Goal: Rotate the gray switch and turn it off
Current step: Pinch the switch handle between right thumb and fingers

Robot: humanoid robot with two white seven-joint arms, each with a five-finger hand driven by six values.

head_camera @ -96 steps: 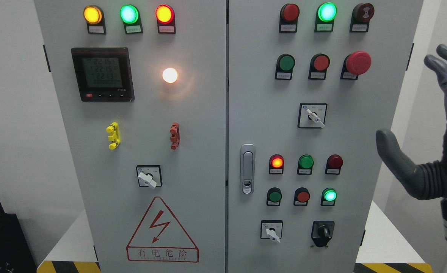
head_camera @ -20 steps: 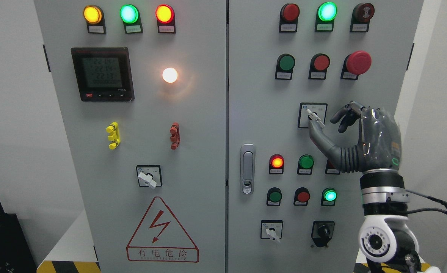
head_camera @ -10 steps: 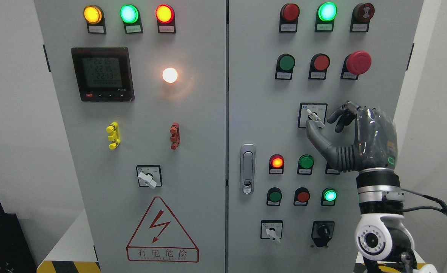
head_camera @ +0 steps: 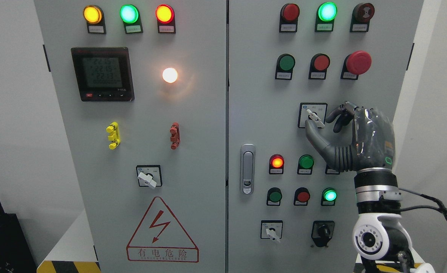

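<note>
We see the right hand (head_camera: 354, 138) raised in front of the right door (head_camera: 257, 113) of a gray control cabinet, its arm coming up from the lower right corner. The gray switch (head_camera: 315, 117) sits in a black-framed square plate a little above the middle of that door, its pale lever tilted, pointing toward about 4 o'clock. The hand lies at 4 o'clock of the switch; its thumb (head_camera: 311, 133) reaches up just beneath the lever and its curled fingers (head_camera: 339, 113) sit just to the lever's right. We cannot tell whether thumb or fingers actually touch the lever, so the hand reads as half curled around it rather than clamped on it.

At 12 o'clock of the switch is a row of a green button (head_camera: 286, 62), a red button (head_camera: 320, 62) and a large red mushroom button (head_camera: 358, 62). At 6 o'clock a lit red lamp (head_camera: 276, 162) and a green lamp (head_camera: 306, 162) show beside the wrist. The left door (head_camera: 140, 132) carries a digital meter (head_camera: 102, 74) and a glowing white lamp (head_camera: 170, 75).
</note>
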